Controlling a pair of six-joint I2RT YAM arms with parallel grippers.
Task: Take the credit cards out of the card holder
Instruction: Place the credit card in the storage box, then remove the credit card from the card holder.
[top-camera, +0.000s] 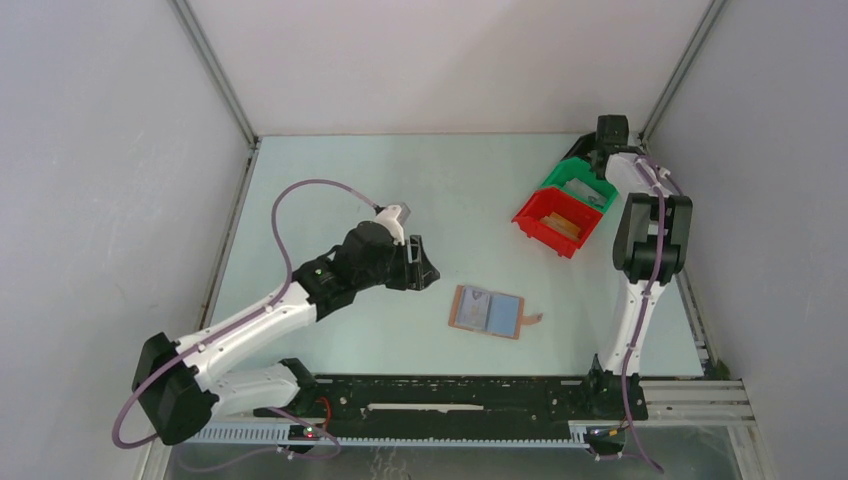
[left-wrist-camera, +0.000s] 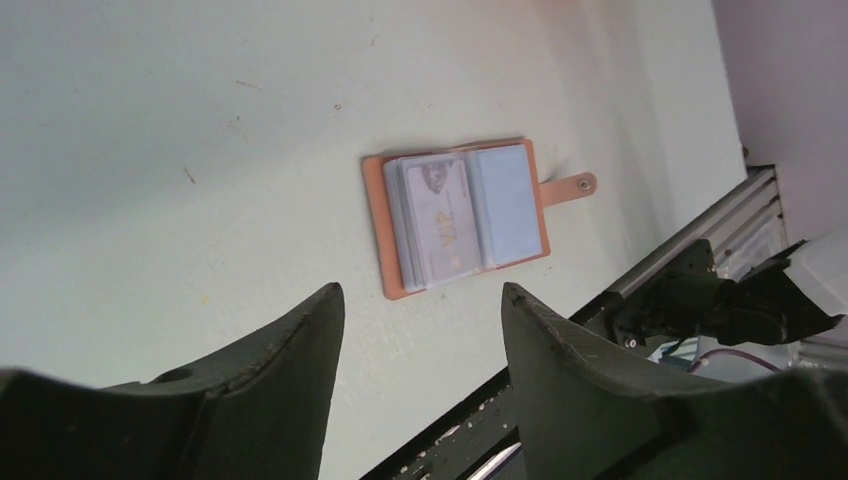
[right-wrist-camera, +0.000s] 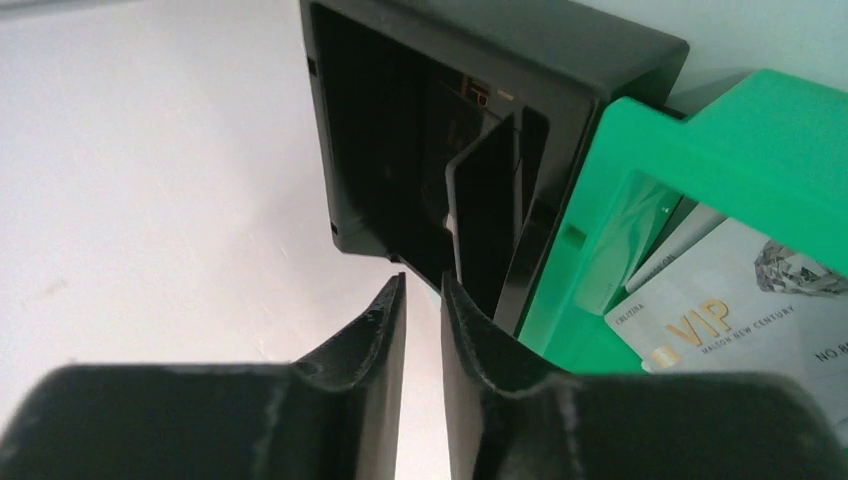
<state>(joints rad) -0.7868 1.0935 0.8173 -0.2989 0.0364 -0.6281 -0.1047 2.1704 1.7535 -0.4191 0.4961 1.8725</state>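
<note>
The brown card holder (top-camera: 487, 311) lies open and flat on the table, its strap tab pointing right. In the left wrist view the card holder (left-wrist-camera: 455, 215) shows a pale card marked VIP (left-wrist-camera: 437, 218) in its left sleeves and a pale blue-grey face (left-wrist-camera: 506, 204) on the right. My left gripper (left-wrist-camera: 420, 295) is open and empty, hovering just off the holder's back left corner. My right gripper (right-wrist-camera: 423, 285) is over the black bin (right-wrist-camera: 450, 110), its jaws a narrow gap apart with nothing between them. A black card (right-wrist-camera: 487, 215) stands on edge inside that bin.
The green bin (right-wrist-camera: 700, 150) beside the black one holds a pale VIP card (right-wrist-camera: 740, 320). The red bin (top-camera: 555, 220) holds a tan card (top-camera: 566, 223). The three bins stand in a row at the back right. The black base rail (top-camera: 470, 395) runs along the near edge.
</note>
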